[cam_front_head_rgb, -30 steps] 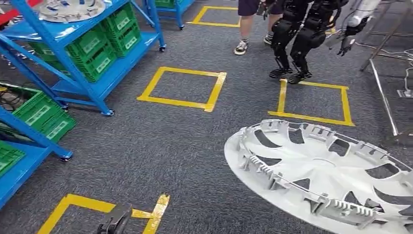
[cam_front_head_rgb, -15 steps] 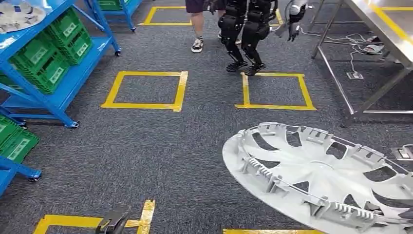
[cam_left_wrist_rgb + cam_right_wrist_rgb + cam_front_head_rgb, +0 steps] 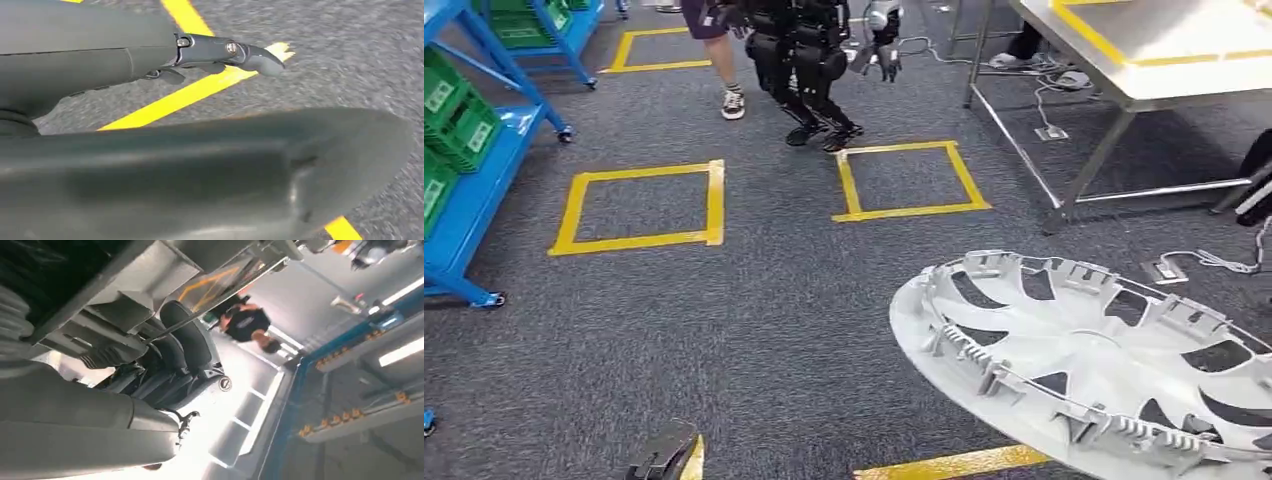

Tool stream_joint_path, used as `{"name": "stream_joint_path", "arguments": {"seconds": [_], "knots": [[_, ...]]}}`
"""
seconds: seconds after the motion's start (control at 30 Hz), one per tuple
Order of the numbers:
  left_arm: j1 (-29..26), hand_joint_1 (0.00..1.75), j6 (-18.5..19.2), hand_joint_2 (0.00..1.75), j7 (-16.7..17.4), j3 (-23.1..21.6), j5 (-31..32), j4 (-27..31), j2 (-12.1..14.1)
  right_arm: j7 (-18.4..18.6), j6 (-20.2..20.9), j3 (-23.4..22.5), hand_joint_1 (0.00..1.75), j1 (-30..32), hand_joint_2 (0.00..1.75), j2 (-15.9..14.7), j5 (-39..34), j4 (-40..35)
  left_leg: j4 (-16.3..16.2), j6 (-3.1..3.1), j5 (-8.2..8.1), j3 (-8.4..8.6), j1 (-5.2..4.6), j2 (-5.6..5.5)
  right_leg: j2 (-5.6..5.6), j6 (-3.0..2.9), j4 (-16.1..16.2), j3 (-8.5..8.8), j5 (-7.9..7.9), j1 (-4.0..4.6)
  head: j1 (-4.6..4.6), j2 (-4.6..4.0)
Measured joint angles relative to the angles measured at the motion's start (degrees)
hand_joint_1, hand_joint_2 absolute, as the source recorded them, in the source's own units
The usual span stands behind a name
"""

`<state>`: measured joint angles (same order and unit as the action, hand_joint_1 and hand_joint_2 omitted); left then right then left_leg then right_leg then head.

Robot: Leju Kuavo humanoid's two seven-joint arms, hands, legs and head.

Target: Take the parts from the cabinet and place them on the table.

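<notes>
Hubcap (image 3: 1089, 365) rides flat in the right hand (image 3: 165, 365)'s grasp; bench (image 3: 1144, 50) ahead-right; left hand (image 3: 225, 52) hangs slack, holding nothing.

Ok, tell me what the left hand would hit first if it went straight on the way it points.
Likely the grey carpet, near the yellow tape line: the left hand hangs empty over the floor, nothing between. Depth is unclear.
</notes>
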<state>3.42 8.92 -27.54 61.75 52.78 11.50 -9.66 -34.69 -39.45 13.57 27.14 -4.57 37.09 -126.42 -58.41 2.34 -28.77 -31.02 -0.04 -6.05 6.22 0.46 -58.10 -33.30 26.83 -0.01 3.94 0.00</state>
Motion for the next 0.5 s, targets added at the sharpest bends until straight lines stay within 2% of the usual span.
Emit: {"name": "stream_joint_path", "arguments": {"seconds": [0.03, 0.07, 0.1, 0.13, 0.17, 0.2, 0.23, 0.27, 0.3, 0.33, 0.37, 0.4, 0.43, 0.47, 0.5], "knots": [[0.02, 0.00, 0.00, 0.00, -0.09, -0.02, -0.02, 0.00, 0.00, 0.04, 0.00, 0.00, 1.75, -0.13, 1.75, 0.00, 0.02, 0.00, 0.57, -0.25, -0.03, 0.11, -0.09, 0.61, 0.84, 0.38, -0.01, -0.47, -0.24, -0.38, 0.22, 0.00], [0.00, 0.00, 0.02, 0.00, -0.11, -0.02, -0.02, 0.00, 0.00, 0.09, 0.00, 0.00, 1.75, -0.14, 1.75, 0.02, 0.04, 0.00, 0.54, -0.22, -0.03, 0.12, -0.31, 1.05, 1.51, 0.73, 0.08, -0.75, -0.45, -0.63, 0.15, 0.00], [-0.02, 0.00, 0.02, 0.00, -0.11, 0.00, -0.02, 0.00, 0.00, 0.15, 0.00, 0.00, 1.75, -0.05, 1.75, 0.00, 0.09, 0.00, 0.65, -0.11, 0.05, 0.18, -0.41, 1.73, 2.26, 1.16, 0.41, -0.87, -0.72, -0.79, 0.22, 0.00], [0.04, 0.00, 0.07, 0.00, -0.11, 0.00, -0.02, 0.00, -0.22, 0.17, 0.00, 0.00, 1.75, -0.09, 1.75, 0.00, 0.24, 0.00, 1.81, 0.18, 0.64, 0.49, -0.01, 2.66, 3.07, 1.62, 0.61, -1.67, -0.86, -0.52, 0.09, 0.00], [0.24, 0.00, 0.02, 0.00, -0.11, 0.00, -0.02, 0.00, -0.17, 0.17, 0.00, 0.00, 1.75, 0.10, 1.75, 0.00, 0.33, 0.00, 2.45, 0.36, 1.00, 0.87, 0.17, 3.71, 0.26, 1.54, -0.30, -1.84, -0.05, -0.41, 0.02, 0.00], [0.27, 0.00, -0.02, 0.00, -0.13, 0.00, -0.02, 0.00, -0.20, 0.24, -0.02, 0.00, 1.75, -0.20, 1.75, 0.00, 0.31, 0.00, 2.83, 0.76, 1.18, 0.96, 0.15, 4.17, -2.98, 1.69, -2.76, -2.93, 1.65, -0.15, -0.24, 0.00], [0.25, 0.00, -0.02, 0.00, -0.13, 0.00, -0.02, 0.00, -0.22, 0.28, -0.02, 0.02, 1.75, -0.48, 1.75, 0.00, 0.28, 0.00, 2.83, 0.82, 1.17, 0.89, 0.07, 5.08, -4.74, 2.02, -6.85, -4.81, 3.91, -0.20, -0.22, 0.00], [0.15, 0.00, -0.02, 0.00, -0.15, 0.00, -0.02, 0.00, -0.24, 0.41, -0.02, 0.06, 1.75, -0.74, 1.75, 0.00, 0.22, 0.00, 2.81, 0.93, 1.08, 0.89, -0.01, 6.13, -5.51, 2.30, -12.06, -7.21, 6.34, -0.46, -0.20, 0.00], [0.10, 0.00, -0.02, 0.00, -0.15, 0.00, -0.02, 0.00, -0.24, 0.46, -0.02, 0.04, 1.75, -0.76, 1.75, -0.02, 0.17, 0.02, 2.79, 0.93, 1.00, 0.88, -0.04, 7.04, -5.76, 2.64, -15.89, -9.02, 7.82, -0.70, -0.11, 0.00], [0.11, 0.00, -0.02, 0.00, -0.18, 0.00, -0.02, 0.00, -0.24, 0.55, 0.00, 0.00, 1.75, -0.76, 1.75, -0.02, 0.13, 0.04, 2.78, 0.86, 0.95, 0.89, -0.02, 7.84, -5.83, 2.94, -17.46, -9.72, 7.89, -0.88, -0.20, 0.00], [0.16, 0.00, -0.02, 0.00, -0.15, 0.00, -0.02, 0.00, -0.26, 0.61, 0.00, 0.00, 1.75, -0.76, 1.75, -0.02, 0.09, 0.11, 2.75, 0.65, 0.82, 0.98, 0.05, 8.68, -6.03, 3.26, -15.99, -8.80, 6.46, -1.13, -0.18, 0.00], [0.22, 0.00, -0.02, 0.00, -0.15, 0.00, -0.02, 0.00, -0.35, 0.59, 0.00, 0.00, 1.75, -0.77, 1.75, -0.02, 0.00, 0.13, 2.66, 0.37, 0.62, 1.11, 0.16, 9.38, -6.45, 3.50, -12.20, -6.67, 4.32, -1.33, -0.18, 0.00], [0.26, 0.00, -0.02, 0.00, -0.18, 0.00, -0.02, 0.00, -0.35, 0.61, -0.02, 0.02, 1.75, -0.80, 1.75, -0.02, -0.04, 0.13, 2.46, 0.04, 0.35, 1.31, 0.32, 10.05, -7.36, 3.69, -6.39, -3.38, 1.76, -1.51, -0.18, 0.00], [0.26, 0.00, -0.02, 0.00, -0.15, 0.00, -0.04, 0.00, -0.33, 0.59, -0.02, 0.02, 1.75, -0.88, 1.75, -0.02, -0.07, 0.13, 2.10, -0.37, -0.06, 1.53, 0.33, 10.59, -9.57, 3.93, -0.94, -0.12, -0.01, -1.61, -0.20, 0.00], [0.25, 0.00, -0.04, 0.00, -0.18, 0.00, -0.09, 0.00, -0.13, 0.61, 0.00, 0.04, 1.75, -1.14, 1.75, -0.02, -0.07, 0.17, 1.73, -0.89, -0.50, 1.45, -0.21, 11.08, -11.54, 3.75, 0.34, 0.71, 1.35, -0.82, -0.39, 0.00]]}}
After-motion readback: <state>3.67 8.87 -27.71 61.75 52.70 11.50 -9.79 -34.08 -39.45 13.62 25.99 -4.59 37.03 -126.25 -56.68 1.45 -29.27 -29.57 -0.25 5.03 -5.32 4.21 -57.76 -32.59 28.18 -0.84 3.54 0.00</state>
